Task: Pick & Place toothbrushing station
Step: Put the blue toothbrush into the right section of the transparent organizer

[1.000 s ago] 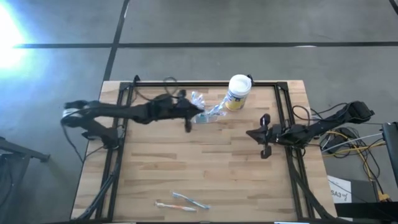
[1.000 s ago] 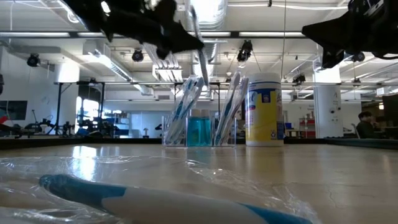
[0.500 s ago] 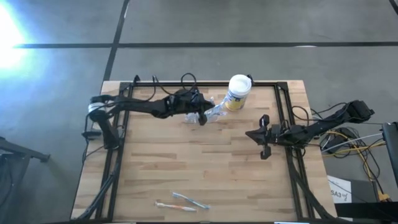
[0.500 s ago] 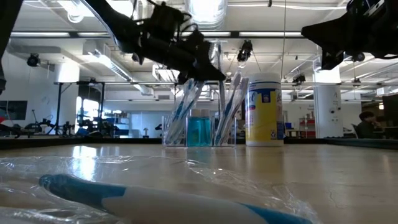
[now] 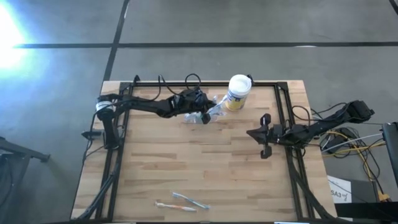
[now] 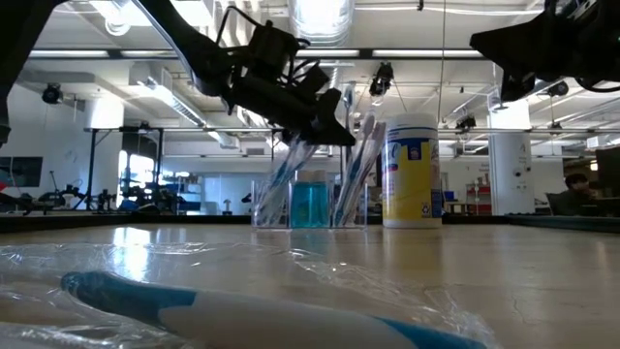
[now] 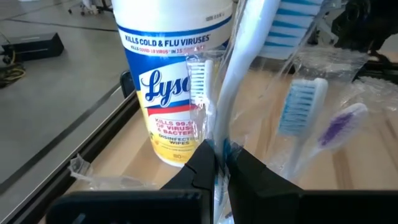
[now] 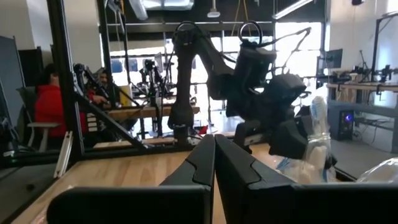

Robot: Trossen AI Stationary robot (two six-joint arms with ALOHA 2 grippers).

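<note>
The toothbrushing station [image 5: 216,110] [image 6: 310,204], a low clear holder, stands on the table's far half beside a white canister [image 5: 238,91] [image 6: 412,170] [image 7: 174,74]. Several toothbrushes [image 7: 298,109] stand slanting in it. My left gripper [image 5: 205,117] [image 6: 339,134] [image 7: 221,163] hovers just above the station, shut on a wrapped white-and-blue toothbrush [image 7: 239,68]. My right gripper [image 5: 262,134] [image 8: 214,163] waits shut, above the table's right side, holding nothing. My left gripper pinches the wrapped toothbrush's handle [image 7: 219,148] between its two fingers, clear wrapper and all. The fingers reach in from the table's left, slanting a little downward. The brush runs on beyond the fingertips over the station. Its lower end is hidden by the fingers.
Two more wrapped toothbrushes [image 5: 183,200] [image 6: 242,310] lie near the table's near edge. A black frame rail [image 5: 205,83] runs round the table. Bare wood lies between the station and those brushes. People sit in the room beyond.
My left gripper has gone toward the table's right edge and down to the station, carrying the wrapped toothbrush, and has tipped a little further downward. It has stayed shut on the brush.
</note>
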